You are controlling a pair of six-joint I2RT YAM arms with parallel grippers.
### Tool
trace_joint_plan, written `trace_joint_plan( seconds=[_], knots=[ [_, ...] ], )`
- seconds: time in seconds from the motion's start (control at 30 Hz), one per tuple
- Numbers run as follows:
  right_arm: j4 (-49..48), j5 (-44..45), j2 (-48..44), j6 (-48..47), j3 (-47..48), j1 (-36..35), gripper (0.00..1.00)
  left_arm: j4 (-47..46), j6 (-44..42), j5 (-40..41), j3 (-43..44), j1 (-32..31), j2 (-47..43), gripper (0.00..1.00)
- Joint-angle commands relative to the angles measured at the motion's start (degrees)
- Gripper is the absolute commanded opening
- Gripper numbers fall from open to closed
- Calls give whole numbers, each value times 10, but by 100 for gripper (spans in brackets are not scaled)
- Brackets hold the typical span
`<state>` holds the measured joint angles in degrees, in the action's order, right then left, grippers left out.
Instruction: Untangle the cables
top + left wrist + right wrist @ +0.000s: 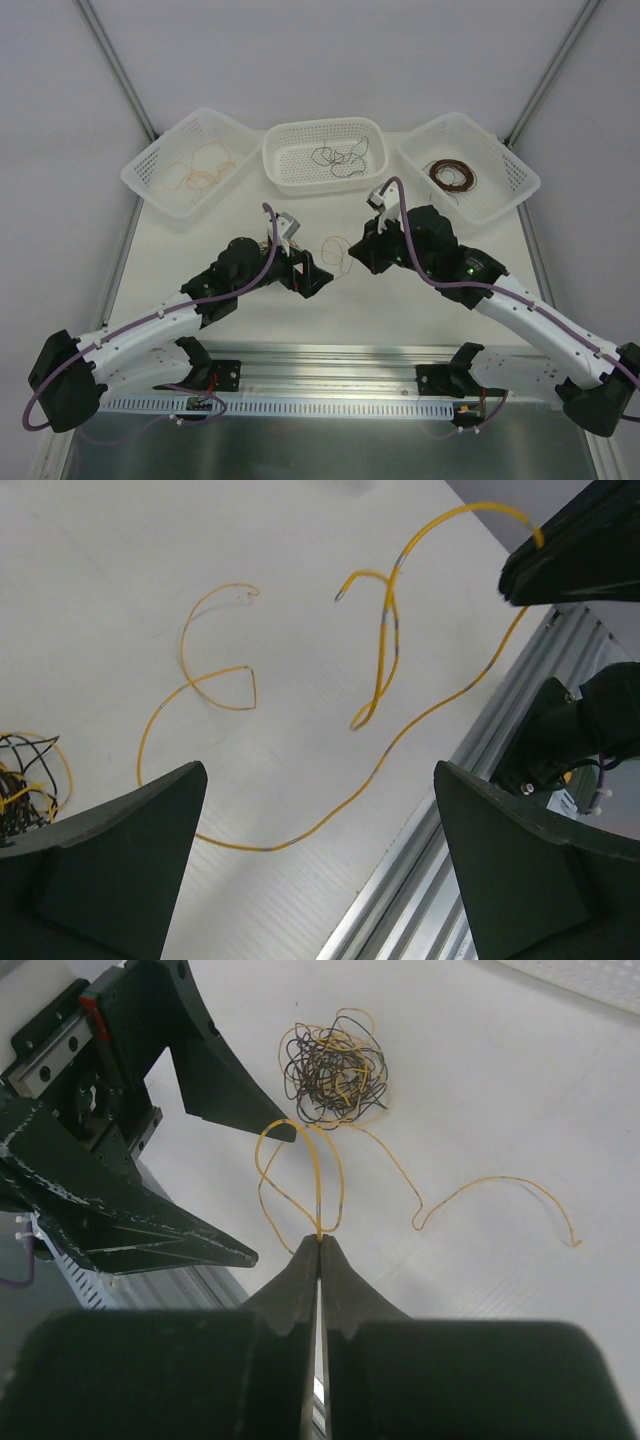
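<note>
A small tangle of yellow, black and brown cables (330, 1068) lies on the white table; it also shows at the left edge of the left wrist view (25, 770). One long yellow wire (318, 1180) trails out of it in loops across the table (380, 660) (337, 250). My right gripper (320, 1238) (352, 250) is shut on this yellow wire, which is pinched at the fingertips well above the table. My left gripper (320, 780) (312, 280) is open and empty, hovering over a stretch of the same wire, close to the right gripper.
Three white baskets stand at the back: the left one (150, 165) holds yellow-tan wires, the middle one (325, 128) black wires, the right one (520, 180) dark brown coils. A metal rail (320, 365) runs along the near table edge.
</note>
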<state>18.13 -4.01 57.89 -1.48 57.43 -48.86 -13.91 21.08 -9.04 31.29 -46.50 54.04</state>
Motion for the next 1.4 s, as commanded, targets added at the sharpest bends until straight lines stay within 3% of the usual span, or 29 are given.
trace_joint_plan(
  seconds=[0.0,0.2,0.33,0.47,0.5,0.57,0.6,0.7,0.8,0.9,0.93,1.07,1.17,1.37],
  knots=[
    [-47,-52,4,9,-9,3,1,-68,-24,-35,8,-6,6,99],
    [-57,-71,7,8,-21,3,1,-91,-15,-60,26,-6,27,98],
    [-57,-73,6,5,-27,3,1,-91,-8,-65,41,-6,40,87],
    [-50,-63,-1,1,-35,3,1,-91,0,-73,50,-6,42,60],
    [-49,-60,-1,1,-38,3,1,-91,1,-73,52,-6,44,48],
    [-47,-55,-8,0,-42,4,1,-89,2,-73,57,-6,44,36],
    [-46,-52,-9,0,-45,4,1,-88,2,-72,60,-6,45,23],
    [-32,-31,-21,-6,-50,3,1,-69,1,-63,74,-6,48,0],
    [-15,-14,-38,-13,-50,3,4,-34,-2,-39,103,-6,52,0],
    [14,7,-57,-30,-47,3,28,-5,-16,-18,146,-6,64,0],
    [28,18,-70,-34,-46,3,49,5,-26,-14,168,-6,72,0],
    [68,73,-115,-54,-43,4,83,34,-44,11,235,2,97,0],
    [96,113,-156,-66,-43,3,94,57,-46,19,296,28,120,0],
    [130,172,-230,-70,-54,4,100,79,-11,-7,409,126,158,0]
  ],
)
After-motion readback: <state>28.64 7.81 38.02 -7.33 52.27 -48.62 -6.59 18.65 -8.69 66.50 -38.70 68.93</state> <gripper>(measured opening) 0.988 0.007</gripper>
